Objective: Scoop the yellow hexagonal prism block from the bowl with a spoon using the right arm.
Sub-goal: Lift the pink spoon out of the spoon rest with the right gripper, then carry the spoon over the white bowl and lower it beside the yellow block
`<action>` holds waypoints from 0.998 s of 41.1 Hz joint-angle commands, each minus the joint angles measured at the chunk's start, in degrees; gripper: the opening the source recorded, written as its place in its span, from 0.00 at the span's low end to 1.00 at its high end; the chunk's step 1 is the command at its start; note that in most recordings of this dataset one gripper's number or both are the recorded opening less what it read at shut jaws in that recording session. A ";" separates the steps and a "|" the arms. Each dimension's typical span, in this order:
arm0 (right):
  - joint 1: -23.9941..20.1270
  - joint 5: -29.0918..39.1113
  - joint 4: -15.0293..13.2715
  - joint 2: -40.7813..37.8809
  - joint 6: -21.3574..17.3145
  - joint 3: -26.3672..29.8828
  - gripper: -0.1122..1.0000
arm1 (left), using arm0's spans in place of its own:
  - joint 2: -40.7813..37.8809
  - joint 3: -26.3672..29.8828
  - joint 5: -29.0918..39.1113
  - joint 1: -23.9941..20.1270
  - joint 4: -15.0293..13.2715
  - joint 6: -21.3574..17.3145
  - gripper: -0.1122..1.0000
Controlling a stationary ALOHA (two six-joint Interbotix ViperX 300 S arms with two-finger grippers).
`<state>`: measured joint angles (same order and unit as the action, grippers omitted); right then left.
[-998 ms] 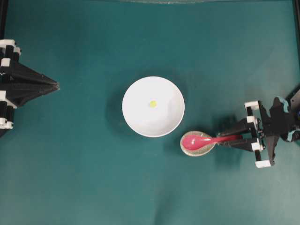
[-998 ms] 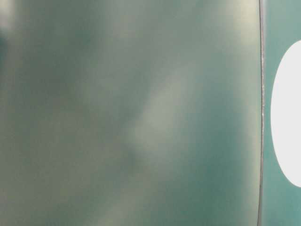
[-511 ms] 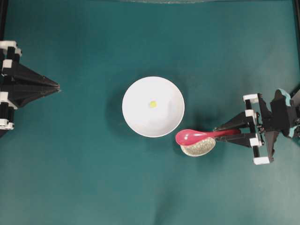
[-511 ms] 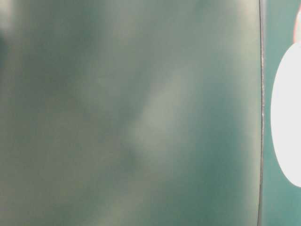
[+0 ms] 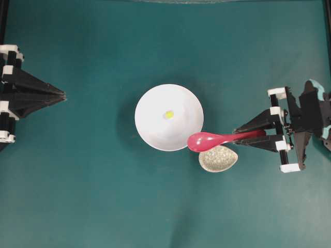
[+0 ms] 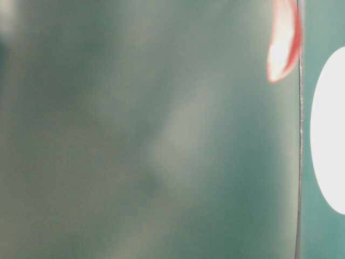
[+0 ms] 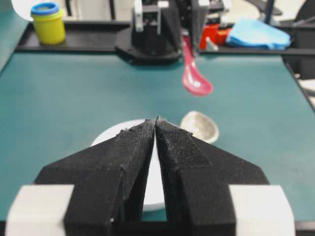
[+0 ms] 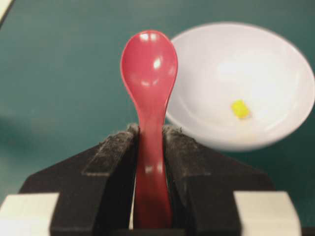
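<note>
Teal matting covers the bench (image 5: 93, 196), and near its middle sits the large round glossy white bowl (image 5: 155, 129), with the tiny bright yellow hexagonal prism block (image 5: 168, 114) lying on its floor a little toward the far edge from the centre. Coming in from the right edge of the bench, the right arm (image 5: 310, 129), black with white blocks and teal caps, carries its pointed two-finger right gripper (image 5: 239, 136) clamped on the short handle of the glossy magenta-red soup spoon (image 5: 207, 140). The right wrist view shows the handle pinched between the two black pads, the oval head (image 8: 149, 61) pointing forward, hollow side up and empty. From overhead the spoon head overlaps the bowl's rim on its near-right side; the left wrist view shows the spoon (image 7: 194, 78) raised clear above the bench, so it hangs over the rim rather than resting on it. Just beside the bowl on that same side, beneath the spoon, lies the small speckled beige oval dish (image 5: 220, 160), apart from the spoon. At the left edge of the bench the left gripper (image 5: 61, 95), on a black arm with white blocks, holds nothing, its fingers (image 7: 133, 147) pressed together at the tips and pointing toward the bowl, well apart from it.
</note>
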<state>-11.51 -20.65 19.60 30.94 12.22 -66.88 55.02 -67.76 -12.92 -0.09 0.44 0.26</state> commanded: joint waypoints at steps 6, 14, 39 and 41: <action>0.97 3.69 -0.35 1.85 0.44 2.81 0.32 | -0.18 1.58 -0.26 -0.09 0.18 0.00 0.21; 1.05 3.69 -0.53 1.85 0.44 3.25 0.32 | -0.18 1.58 -0.26 -0.09 0.18 0.00 0.20; 8.09 12.39 -0.53 1.76 -0.35 8.53 0.32 | -0.18 1.58 -0.26 -0.09 0.18 0.00 0.21; 8.61 14.33 -0.53 1.76 -0.44 9.32 0.32 | -0.18 1.58 -0.18 -0.09 0.18 0.00 0.20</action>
<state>-3.78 -8.70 19.25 32.17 11.95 -60.21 55.11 -67.76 -12.92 -0.18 0.44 0.26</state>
